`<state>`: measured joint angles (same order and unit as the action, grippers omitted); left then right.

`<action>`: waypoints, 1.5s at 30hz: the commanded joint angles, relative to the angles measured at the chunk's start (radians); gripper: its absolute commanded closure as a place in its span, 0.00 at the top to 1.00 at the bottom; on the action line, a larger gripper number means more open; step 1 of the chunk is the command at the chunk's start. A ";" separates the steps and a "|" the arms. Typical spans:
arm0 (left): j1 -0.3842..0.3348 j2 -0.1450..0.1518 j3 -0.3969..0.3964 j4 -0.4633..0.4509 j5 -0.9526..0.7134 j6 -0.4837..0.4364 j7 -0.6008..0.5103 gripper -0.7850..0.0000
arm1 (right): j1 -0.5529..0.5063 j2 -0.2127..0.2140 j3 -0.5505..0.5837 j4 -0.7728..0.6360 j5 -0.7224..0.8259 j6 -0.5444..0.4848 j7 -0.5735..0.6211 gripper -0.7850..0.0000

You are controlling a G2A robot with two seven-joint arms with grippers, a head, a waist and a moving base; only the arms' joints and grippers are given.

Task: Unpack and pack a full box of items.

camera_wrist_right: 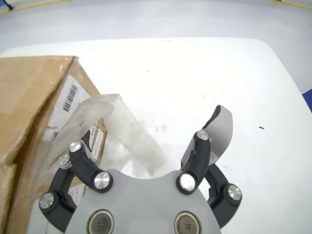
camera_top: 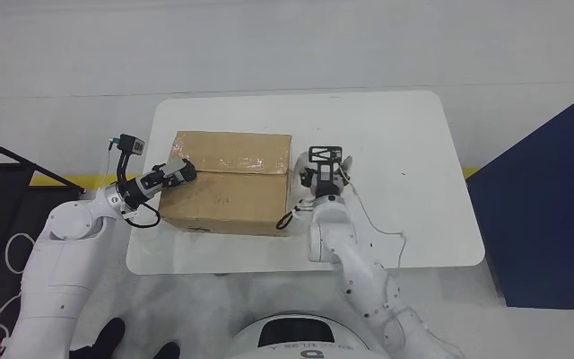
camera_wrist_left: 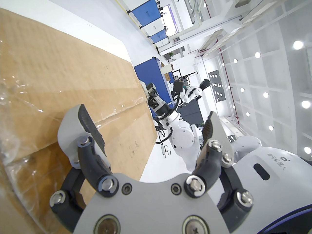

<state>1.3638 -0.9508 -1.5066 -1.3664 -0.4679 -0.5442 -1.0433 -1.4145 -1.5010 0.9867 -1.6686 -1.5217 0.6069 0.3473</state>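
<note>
Step in hand, by judgement: unpacking, opening stage, nothing yet removed. Box (camera_top: 229,179) closed, flaps down, standing on the tabletop (camera_top: 395,161) toward its left side. Taped seam (camera_wrist_left: 114,115) running along the top face, apparently intact over most of its length. Left gripper (camera_wrist_left: 148,120) released, jaws spread wide, stationed at the left end of the box with one finger over the top face close to the seam. Right gripper (camera_wrist_right: 151,127) likewise released, jaws wide, stationed just beside the right end of the box and grasping nothing. Loose tape strip (camera_wrist_right: 97,113) lifted off that end face, curling up in front of one finger; contact with the finger not determinable. Next move, as judged: close the right gripper on the loose strip and draw it back along the seam, with the left gripper bracing the box against sliding. Then lift the flaps.
</note>
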 commanded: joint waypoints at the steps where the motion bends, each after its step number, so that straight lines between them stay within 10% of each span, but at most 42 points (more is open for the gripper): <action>1: 0.000 0.000 0.000 0.000 0.000 0.000 0.000 1.00 | -0.015 -0.003 0.008 -0.009 0.044 0.000 -0.080 1.00; 9: 0.000 0.000 0.000 0.000 0.000 0.000 0.000 1.00 | -0.102 -0.005 0.054 -0.093 0.155 -0.023 -0.278 1.00; 22: 0.000 0.000 0.000 0.000 0.000 0.000 0.000 1.00 | -0.181 -0.010 -0.012 -0.266 -0.010 0.034 -0.279 1.00; 35: 0.000 0.000 0.000 0.000 0.000 0.000 0.000 1.00 | 0.003 -0.065 -0.246 -0.231 -0.393 0.152 0.030 1.00; 45: 0.000 0.000 0.000 0.000 0.000 0.000 0.000 1.00 | 0.292 -0.194 -0.480 -0.075 -0.758 0.210 0.487 1.00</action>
<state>1.3638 -0.9508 -1.5066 -1.3664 -0.4679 -0.5442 -1.0433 -1.1530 -1.6776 0.5307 -1.7619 -2.2527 0.8214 0.7727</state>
